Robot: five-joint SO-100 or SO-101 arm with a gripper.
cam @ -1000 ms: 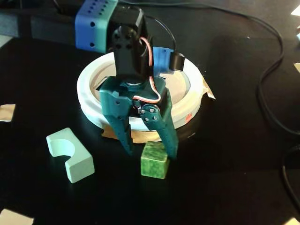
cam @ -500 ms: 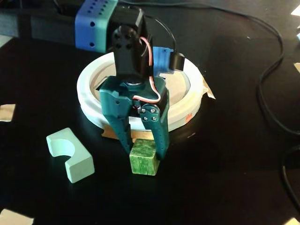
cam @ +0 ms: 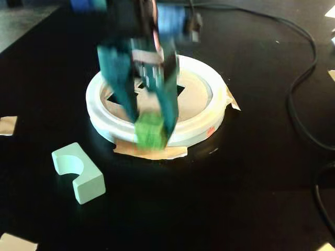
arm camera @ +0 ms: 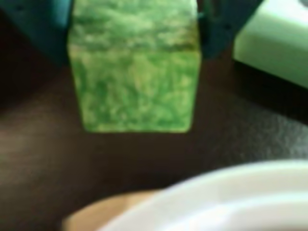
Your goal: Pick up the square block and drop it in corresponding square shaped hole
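Firmly closed, the end effector (cam: 152, 130) grips the square block (cam: 150, 130) — lifted off the table.

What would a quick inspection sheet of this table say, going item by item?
Surface: black tabletop, glossy, with tan tape scraps at the fixed view's left edge.
Job's things: green marbled cube held off the table between the jaws, in front of the white-rimmed round board; its cutouts show partly behind the arm, none filled as far as visible.
Clutter: pale mint notched block lying left of the board, apart from it.
Grippers: teal gripper shut on the cube, motion-blurred; the wrist view shows the cube filling the gap.
Cables: black cables looping along the right side, clear of the board.
Surroundings: only a strip of grey floor seen beyond the table.
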